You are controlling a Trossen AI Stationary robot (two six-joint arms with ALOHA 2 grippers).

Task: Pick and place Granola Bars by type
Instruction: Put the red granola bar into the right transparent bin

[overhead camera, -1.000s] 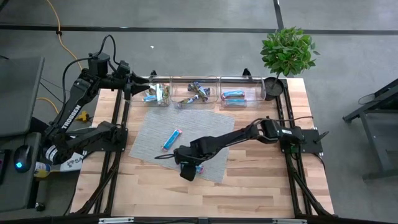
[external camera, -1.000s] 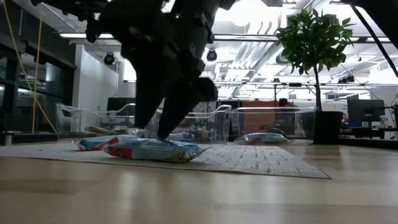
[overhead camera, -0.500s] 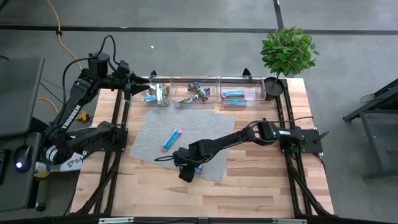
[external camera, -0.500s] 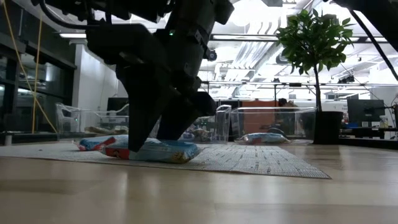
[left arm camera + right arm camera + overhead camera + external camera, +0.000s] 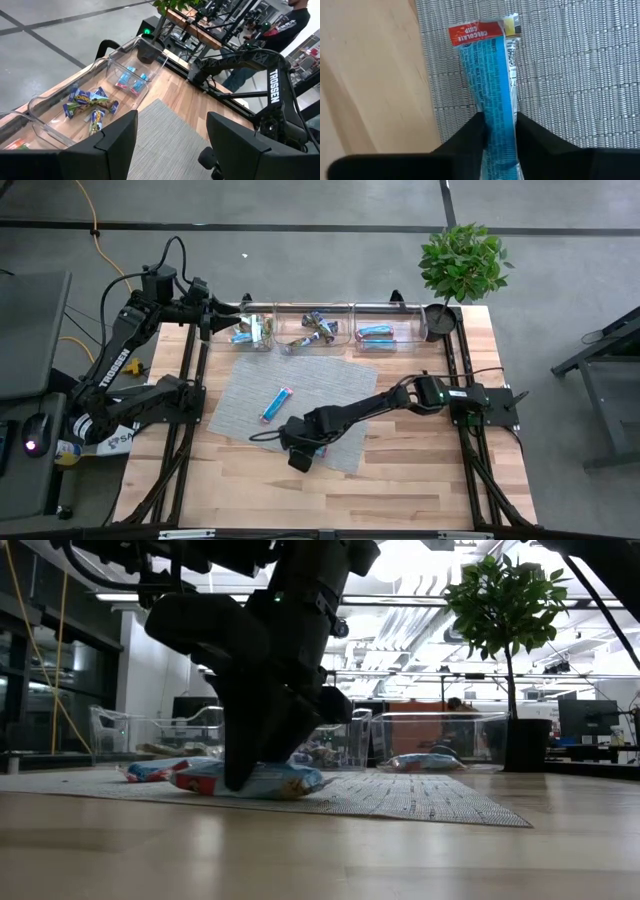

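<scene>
A blue granola bar (image 5: 492, 75) with a red end lies on the grey mat (image 5: 240, 395) at its near edge, also seen low on the mat (image 5: 285, 781). My right gripper (image 5: 501, 134) (image 5: 303, 452) is down over this granola bar and shut on it. A second blue granola bar (image 5: 277, 404) lies flat on the mat's middle. More granola bars sit sorted in three clear bins (image 5: 315, 330) at the far edge. My left gripper (image 5: 170, 145) waits open, high above the far left corner (image 5: 205, 315). My right gripper pinches the blue granola bar between its two fingers (image 5: 470, 137), across the bar's width, on the half away from its red end (image 5: 495, 117). The fingers come from above, pointing down. The granola bar lies flat on the mat (image 5: 285, 781).
A potted plant (image 5: 462, 260) stands at the far right corner in a dark pot (image 5: 438, 321). Bare wooden table (image 5: 400, 470) lies right of and nearer than the mat. The bins form a low wall along the far edge.
My right gripper has come down onto the granola bar at the mat's near edge, and its spread fingers have shut on the bar. The bar has stayed flat on the mat.
</scene>
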